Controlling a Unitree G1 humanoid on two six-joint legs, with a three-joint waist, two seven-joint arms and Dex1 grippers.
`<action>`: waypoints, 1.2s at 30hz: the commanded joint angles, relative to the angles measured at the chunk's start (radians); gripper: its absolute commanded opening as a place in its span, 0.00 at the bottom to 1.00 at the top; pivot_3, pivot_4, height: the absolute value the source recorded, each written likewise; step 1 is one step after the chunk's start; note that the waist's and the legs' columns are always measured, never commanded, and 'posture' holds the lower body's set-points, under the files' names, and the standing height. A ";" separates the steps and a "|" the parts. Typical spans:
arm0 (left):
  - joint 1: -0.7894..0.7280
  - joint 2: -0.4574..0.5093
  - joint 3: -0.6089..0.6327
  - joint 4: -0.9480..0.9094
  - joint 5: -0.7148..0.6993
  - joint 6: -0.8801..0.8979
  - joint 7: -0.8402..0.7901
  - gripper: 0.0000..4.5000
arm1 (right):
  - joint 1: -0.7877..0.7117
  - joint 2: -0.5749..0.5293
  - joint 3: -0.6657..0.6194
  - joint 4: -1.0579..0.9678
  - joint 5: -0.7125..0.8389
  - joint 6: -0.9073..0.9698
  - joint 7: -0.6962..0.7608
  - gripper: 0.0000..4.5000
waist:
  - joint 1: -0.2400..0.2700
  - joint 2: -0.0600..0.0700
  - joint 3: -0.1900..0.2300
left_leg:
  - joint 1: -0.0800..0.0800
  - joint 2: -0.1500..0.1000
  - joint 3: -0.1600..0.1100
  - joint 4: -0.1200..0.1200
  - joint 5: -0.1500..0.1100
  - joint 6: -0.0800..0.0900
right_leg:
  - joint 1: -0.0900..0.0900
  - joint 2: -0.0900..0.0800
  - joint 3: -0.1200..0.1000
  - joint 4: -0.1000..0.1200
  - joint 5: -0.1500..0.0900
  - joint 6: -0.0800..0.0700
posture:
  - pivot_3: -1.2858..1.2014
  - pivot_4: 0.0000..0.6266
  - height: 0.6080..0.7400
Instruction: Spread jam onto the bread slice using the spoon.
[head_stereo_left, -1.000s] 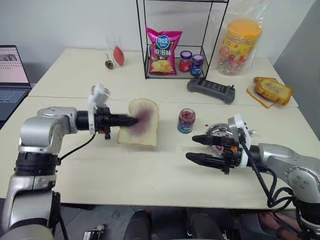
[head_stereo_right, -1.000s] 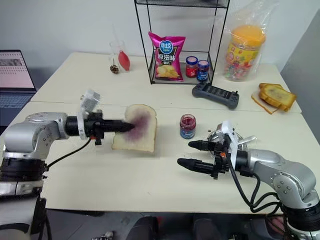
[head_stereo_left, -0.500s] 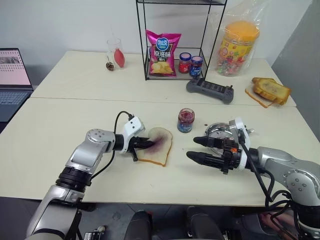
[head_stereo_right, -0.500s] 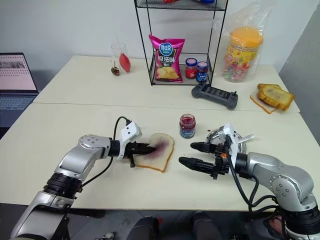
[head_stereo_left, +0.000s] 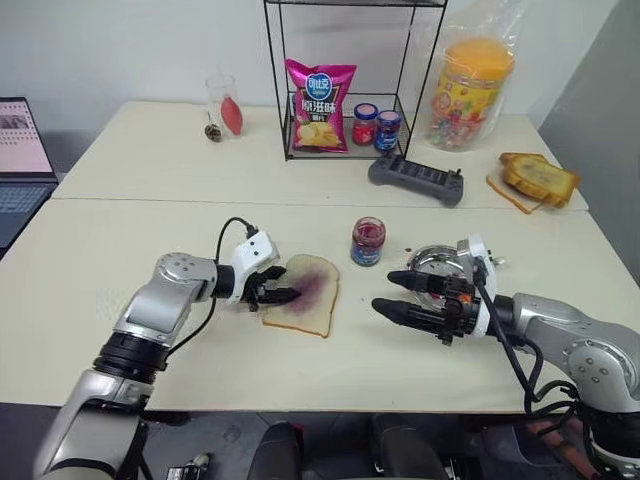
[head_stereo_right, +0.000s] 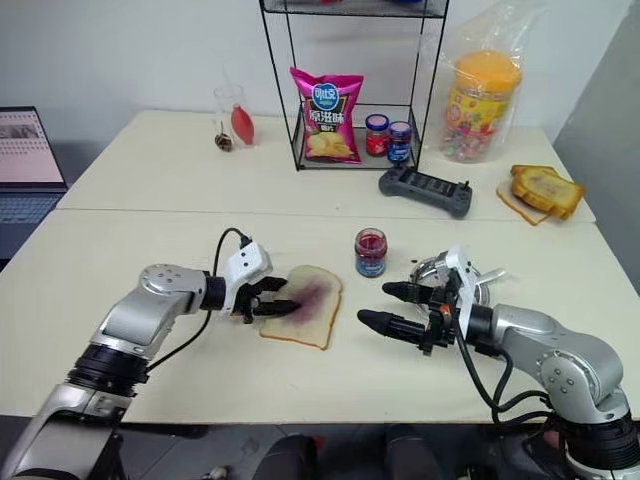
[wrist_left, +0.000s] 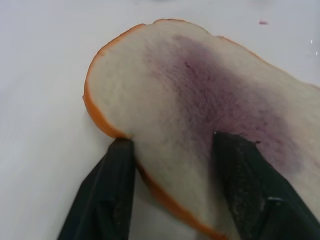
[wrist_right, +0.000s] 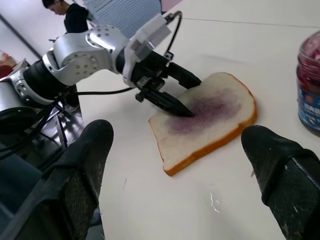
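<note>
Two cream tables (head_stereo_left: 150, 340) pushed together. On the near one: bread slice (head_stereo_left: 305, 312), open jam jar (head_stereo_left: 367, 241). On the far one: wire rack (head_stereo_left: 345, 100), controller (head_stereo_left: 415, 180), toast stack (head_stereo_left: 535, 180), candy tub (head_stereo_left: 468, 90), glass (head_stereo_left: 222, 103).

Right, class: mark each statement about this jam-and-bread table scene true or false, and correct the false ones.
1. The bread slice lies flat on the table. True.
2. The left pincer is at the slice's edge, jaws parted. True.
3. The right pincer is shut on a spoon. False: it is open and holds nothing.
4. The jam jar has its lid on. False: it stands open.
5. The chips bag stands in the wire rack. True.
</note>
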 joint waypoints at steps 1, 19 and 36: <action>0.012 0.090 0.019 -0.053 0.037 -0.024 -0.034 0.79 | 0.049 -0.018 -0.094 -0.027 0.034 -0.007 -0.027 1.00 | 0.000 0.000 0.000 | 0.000 0.000 0.000 0.000 0.000 0.000 | 0.000 0.000 0.000 0.000 0.000 0.000 | 0.52 0.24 1.00; 0.040 -0.099 0.034 -0.419 -0.173 0.026 -0.003 1.00 | 0.186 0.104 -0.530 0.326 0.226 -0.003 -0.353 1.00 | 0.000 0.001 0.001 | 0.000 -0.002 0.002 0.002 0.000 0.000 | 0.001 -0.001 0.002 0.000 0.000 0.002 | 0.52 0.24 1.00; 0.053 -0.155 0.016 -0.482 -0.175 0.069 0.069 1.00 | -0.127 0.121 -0.481 0.836 0.057 -0.103 -0.227 1.00 | 0.000 0.003 0.001 | 0.001 -0.002 0.002 0.001 0.000 0.000 | 0.002 -0.001 0.003 0.000 0.000 0.003 | 0.52 0.24 1.00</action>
